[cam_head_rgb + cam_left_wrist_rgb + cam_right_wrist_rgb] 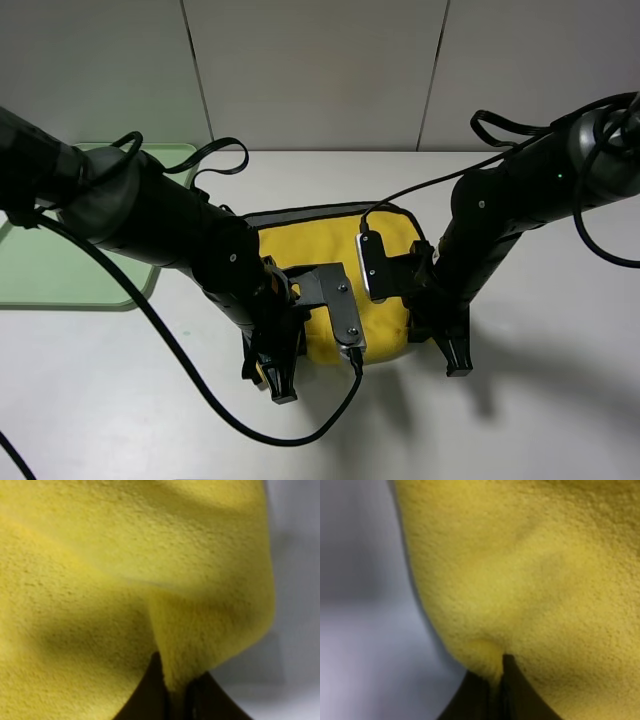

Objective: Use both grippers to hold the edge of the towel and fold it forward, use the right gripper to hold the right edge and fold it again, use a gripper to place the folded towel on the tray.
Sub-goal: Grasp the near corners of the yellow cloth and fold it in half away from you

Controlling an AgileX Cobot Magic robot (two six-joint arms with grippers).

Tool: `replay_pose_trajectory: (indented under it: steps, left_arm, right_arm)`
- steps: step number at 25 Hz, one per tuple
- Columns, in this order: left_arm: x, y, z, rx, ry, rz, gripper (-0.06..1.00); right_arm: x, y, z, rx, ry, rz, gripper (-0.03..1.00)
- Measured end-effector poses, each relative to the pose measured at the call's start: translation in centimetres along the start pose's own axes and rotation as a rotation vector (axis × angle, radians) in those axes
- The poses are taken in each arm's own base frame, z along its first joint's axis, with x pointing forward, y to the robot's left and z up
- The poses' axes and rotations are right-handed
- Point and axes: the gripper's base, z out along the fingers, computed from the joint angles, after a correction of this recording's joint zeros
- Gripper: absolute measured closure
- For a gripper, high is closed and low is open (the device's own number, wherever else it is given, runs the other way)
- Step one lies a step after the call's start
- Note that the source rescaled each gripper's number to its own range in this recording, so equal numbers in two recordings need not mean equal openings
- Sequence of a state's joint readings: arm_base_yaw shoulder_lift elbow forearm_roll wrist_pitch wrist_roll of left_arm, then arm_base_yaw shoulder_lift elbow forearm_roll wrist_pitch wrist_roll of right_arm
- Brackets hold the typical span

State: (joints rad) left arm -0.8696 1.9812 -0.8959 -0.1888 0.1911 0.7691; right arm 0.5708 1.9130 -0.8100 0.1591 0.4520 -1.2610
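Left end effector (178, 682) gripping towel (100, 580), right end effector (495, 680) gripping too

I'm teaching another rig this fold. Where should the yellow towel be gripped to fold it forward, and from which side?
Grip the near edge at both corners, coming down from above. The towel is limp and spread wide, so a single grip would likely let it sag. The left pincer and right pincer are each shut on a pinch of cloth there.
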Motion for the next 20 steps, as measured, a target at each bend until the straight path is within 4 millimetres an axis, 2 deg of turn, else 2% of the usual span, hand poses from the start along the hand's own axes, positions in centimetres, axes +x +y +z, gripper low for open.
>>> replay_pose_trajectory:
  steps: [15, 20]
  left_arm:
    - [0.06, 0.09, 0.00, -0.010, 0.006, 0.033, 0.94]
    - [0.02, 0.04, -0.59, -0.008, 0.005, 0.037, 0.94]
  right_arm:
    - [0.00, 0.19, -0.21, -0.018, 0.001, 0.007, 0.97]
    - [0.19, 1.00, -0.82, -0.073, 0.010, 0.015, 0.97]
